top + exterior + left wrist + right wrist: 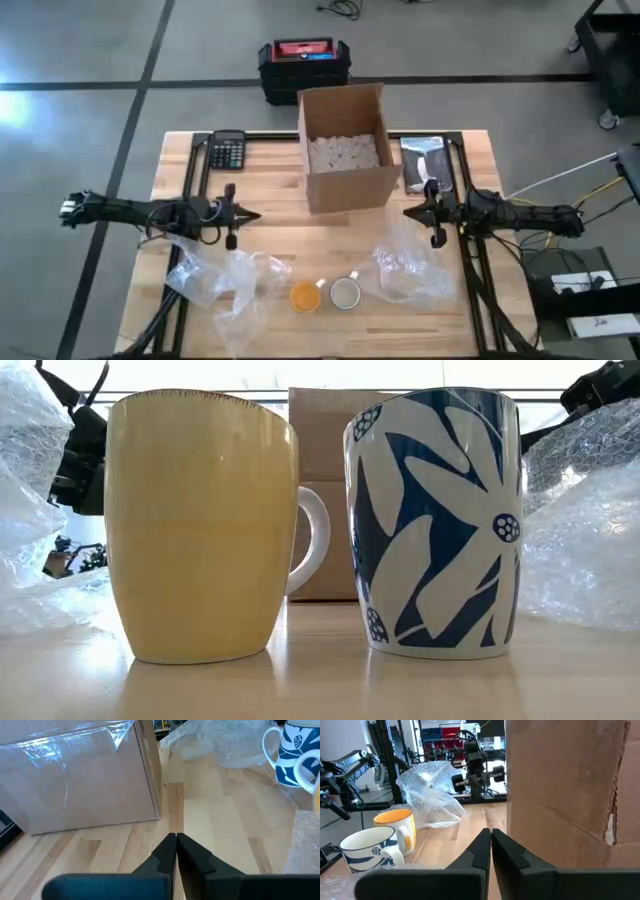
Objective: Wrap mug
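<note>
A wooden table is seen from above, with two dark robot arms reaching in from either side. Near the front edge stand two mugs side by side, close but not touching: a yellow mug on the left and a blue-and-white floral mug on the right. At table level, the yellow mug has a white handle pointing toward the floral mug.

A crumpled sheet of bubble wrap lies to the left of the mugs, and a second sheet of bubble wrap lies to their right.

Behind the mugs, toward the back of the table, sits an open cardboard box holding white packing material. A black calculator lies at the back left, and a dark flat packet lies just right of the box. A black case with a red lid rests on the floor beyond the table.

The left gripper hovers left of the box, behind the left bubble wrap; its wrist view shows the fingers pressed together, holding nothing. The right gripper hovers just right of the box, fingers likewise closed and empty.
</note>
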Motion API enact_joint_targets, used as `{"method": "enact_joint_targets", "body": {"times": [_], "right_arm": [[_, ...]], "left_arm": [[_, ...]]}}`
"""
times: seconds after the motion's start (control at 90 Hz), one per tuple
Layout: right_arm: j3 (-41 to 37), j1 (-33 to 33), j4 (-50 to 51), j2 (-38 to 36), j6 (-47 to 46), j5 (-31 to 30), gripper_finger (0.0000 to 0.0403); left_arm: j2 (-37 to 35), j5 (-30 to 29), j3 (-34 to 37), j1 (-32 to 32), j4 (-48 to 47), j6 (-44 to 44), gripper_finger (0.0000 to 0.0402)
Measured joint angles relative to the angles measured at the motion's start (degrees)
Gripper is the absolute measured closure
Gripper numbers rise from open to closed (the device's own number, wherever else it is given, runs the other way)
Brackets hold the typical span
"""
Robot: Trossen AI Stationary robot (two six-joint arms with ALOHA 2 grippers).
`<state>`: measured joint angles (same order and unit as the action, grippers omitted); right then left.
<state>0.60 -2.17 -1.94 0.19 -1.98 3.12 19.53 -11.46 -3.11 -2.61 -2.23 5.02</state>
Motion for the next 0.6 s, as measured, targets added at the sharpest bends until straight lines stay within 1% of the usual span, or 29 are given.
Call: {"method": "enact_joint_targets", "body": {"times": [0.033,0.111,0.178,0.267,0.378,0.411,0.456,0.544,0.6], "right_arm": [[0.00,-0.01,-0.02,0.00,2.35,-0.16,0.0403],[0.00,-0.01,-0.02,0.00,11.47,-0.25,0.0403],[0.00,-0.01,0.01,0.00,16.91,-0.25,0.0403],[0.00,-0.01,-0.02,0.00,18.80,-0.24,0.0403],[0.00,-0.01,-0.16,0.00,18.89,-0.22,0.0403],[0.00,-0.01,-0.56,0.00,17.78,-0.14,0.0403],[0.00,0.04,-1.64,0.00,13.58,-0.04,0.0403],[0.00,0.02,-4.91,0.00,-0.82,-0.13,0.0403],[0.00,0.02,-6.83,0.00,-9.14,-0.31,0.0403]], "left_arm": [[0.00,-0.02,0.00,0.00,-0.01,0.00,0.0402],[0.00,-0.01,0.00,0.00,0.37,0.04,0.0402],[0.01,0.00,0.02,-0.02,2.63,0.22,0.0402],[0.04,0.00,0.02,0.00,5.72,-0.82,0.0402],[0.33,0.00,0.02,0.00,12.86,-7.10,0.0402],[0.31,-0.02,0.02,0.00,15.40,-8.82,0.0402],[0.31,0.00,0.02,0.00,18.70,-10.67,0.0402],[0.27,0.00,0.02,0.00,24.03,-13.66,0.0402],[0.22,-0.04,0.02,0.00,26.31,-14.00,0.0402]]}}
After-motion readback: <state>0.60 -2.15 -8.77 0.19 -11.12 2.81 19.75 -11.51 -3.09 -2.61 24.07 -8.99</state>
